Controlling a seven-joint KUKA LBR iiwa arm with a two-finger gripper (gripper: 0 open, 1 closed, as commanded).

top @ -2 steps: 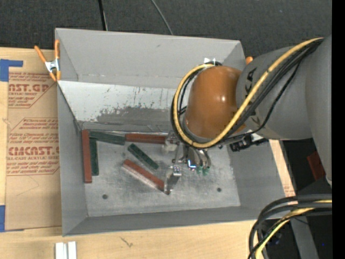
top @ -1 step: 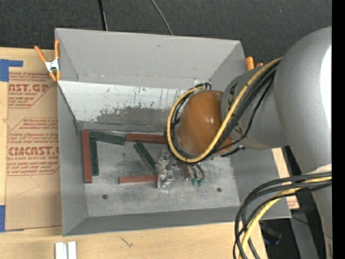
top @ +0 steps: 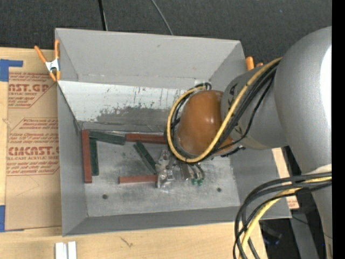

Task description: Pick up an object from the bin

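Tool [top: 178, 176] low over right end of red stick [top: 137, 179], its width unclear.

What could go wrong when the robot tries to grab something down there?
1. The gripper is low at the right end of the short red stick, not its middle. Gripped by the end, the stick might tip or slip out.
2. The slanted dark green stick lies close by and might get bumped or caught too.
3. Both sticks lie flat on the bin floor, so the gripper might scrape the metal.
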